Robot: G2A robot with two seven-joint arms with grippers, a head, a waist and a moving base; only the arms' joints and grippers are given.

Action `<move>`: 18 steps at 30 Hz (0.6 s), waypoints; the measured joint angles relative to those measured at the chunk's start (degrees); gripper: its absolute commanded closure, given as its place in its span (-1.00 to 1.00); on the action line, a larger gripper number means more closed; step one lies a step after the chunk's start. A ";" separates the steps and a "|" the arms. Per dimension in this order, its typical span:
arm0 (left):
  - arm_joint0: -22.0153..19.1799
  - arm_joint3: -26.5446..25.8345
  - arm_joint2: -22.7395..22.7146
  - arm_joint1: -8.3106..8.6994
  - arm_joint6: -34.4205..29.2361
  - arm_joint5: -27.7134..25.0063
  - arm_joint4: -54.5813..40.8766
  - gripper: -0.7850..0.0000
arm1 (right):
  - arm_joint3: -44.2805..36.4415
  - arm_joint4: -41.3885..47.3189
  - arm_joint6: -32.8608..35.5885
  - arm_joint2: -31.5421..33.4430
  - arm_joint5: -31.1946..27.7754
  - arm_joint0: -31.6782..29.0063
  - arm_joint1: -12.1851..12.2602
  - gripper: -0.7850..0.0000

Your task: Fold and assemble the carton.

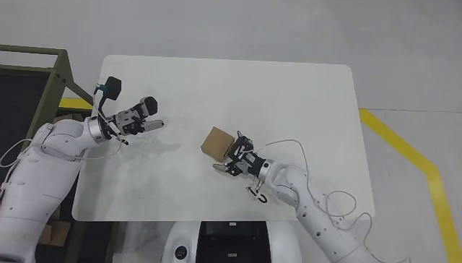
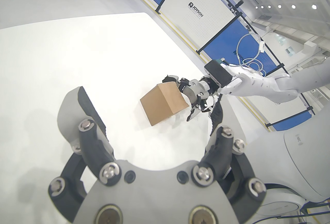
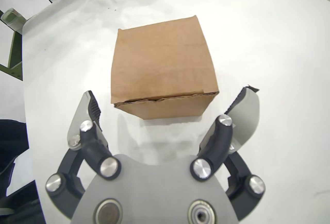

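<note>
A brown cardboard carton (image 1: 216, 143) stands closed as a small box on the white table (image 1: 303, 89), near its middle front. The carton (image 3: 162, 68) lies just ahead of my right gripper (image 3: 170, 98), whose fingers are open and apart from it, one on each side of its near face. My right gripper (image 1: 232, 156) sits at the carton's right side in the top view. Well off to the left of the carton (image 2: 165, 104), my left gripper (image 1: 148, 124) is open and holds nothing. Its spread fingers (image 2: 85, 106) frame the distant box.
A dark green frame (image 1: 43, 82) stands off the table's left edge. Yellow floor tape (image 1: 404, 147) runs to the right of the table. A loose white cable (image 1: 289, 144) trails from the right arm over the table.
</note>
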 measured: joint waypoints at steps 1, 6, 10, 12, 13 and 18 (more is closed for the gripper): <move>0.00 0.00 0.00 0.00 0.00 0.00 0.00 -1.00 | -1.77 -0.83 -0.68 0.66 0.16 -0.96 0.32 -1.00; 0.00 0.00 0.00 0.00 0.00 0.00 0.00 -1.00 | -12.75 -9.71 -10.47 5.03 5.21 -8.07 2.15 -1.00; 0.00 0.00 0.00 0.00 0.00 0.00 0.00 -1.00 | -22.10 -14.78 -21.56 11.50 11.82 -16.83 3.74 -1.00; 0.00 0.00 0.00 0.00 0.00 0.00 0.00 -1.00 | -25.55 -14.45 -23.84 14.44 13.33 -19.61 4.21 -1.00; 0.00 0.00 0.00 0.00 0.00 0.00 0.00 -1.00 | -27.72 -13.82 -24.52 16.29 13.45 -21.04 4.48 -1.00; 0.00 0.00 0.00 0.00 0.00 0.00 0.00 -1.00 | -34.39 -10.19 -24.82 22.74 12.23 -24.64 5.28 -1.00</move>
